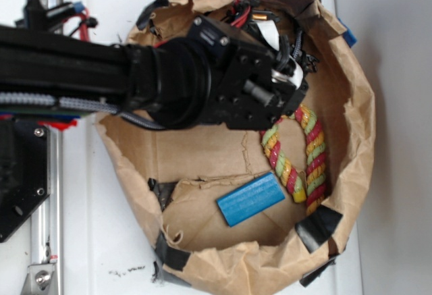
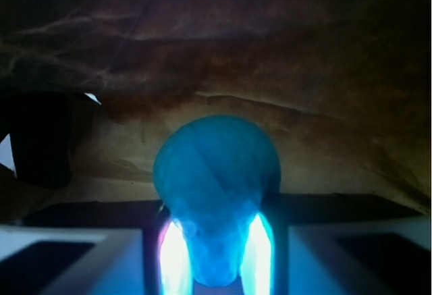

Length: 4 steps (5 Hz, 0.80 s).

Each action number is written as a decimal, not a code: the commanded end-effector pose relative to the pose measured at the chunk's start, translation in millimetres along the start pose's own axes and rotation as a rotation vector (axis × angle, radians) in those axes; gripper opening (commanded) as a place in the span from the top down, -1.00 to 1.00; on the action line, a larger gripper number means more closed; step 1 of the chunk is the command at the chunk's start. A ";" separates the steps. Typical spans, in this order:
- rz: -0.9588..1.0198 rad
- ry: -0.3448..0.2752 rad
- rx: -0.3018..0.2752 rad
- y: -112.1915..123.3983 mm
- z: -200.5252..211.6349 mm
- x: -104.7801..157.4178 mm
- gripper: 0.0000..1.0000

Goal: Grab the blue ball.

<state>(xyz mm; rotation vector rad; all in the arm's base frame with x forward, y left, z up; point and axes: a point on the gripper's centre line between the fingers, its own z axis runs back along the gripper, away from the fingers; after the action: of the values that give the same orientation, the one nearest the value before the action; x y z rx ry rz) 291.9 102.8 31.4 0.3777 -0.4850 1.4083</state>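
Sitting low in the middle of the wrist frame, blue ball [image 2: 217,173] between narrow gripper [image 2: 216,254] fingers [image 2: 174,258], seemingly pinched (grip only at lower half). May squirt out toward crumpled paper bag [image 2: 304,72] if lifted fast.

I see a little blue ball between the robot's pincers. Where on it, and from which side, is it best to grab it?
Across its widest middle, one finger on each side, coming straight on as the wrist view shows. The blue ball is round, so pads placed off centre would likely squeeze it out. The tool already brackets its lower half.
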 end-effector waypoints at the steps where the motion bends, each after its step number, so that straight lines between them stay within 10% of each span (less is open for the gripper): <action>1: -0.149 0.128 -0.080 -2.2 23.1 -2.1 1.00; 3: -0.560 0.402 -0.351 32.1 119.8 -10.4 1.00; 4: -0.775 0.654 -0.403 50.2 146.2 4.9 1.00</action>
<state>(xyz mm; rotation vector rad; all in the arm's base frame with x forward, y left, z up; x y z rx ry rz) 229.3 11.5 138.8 -0.1982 0.0024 0.5588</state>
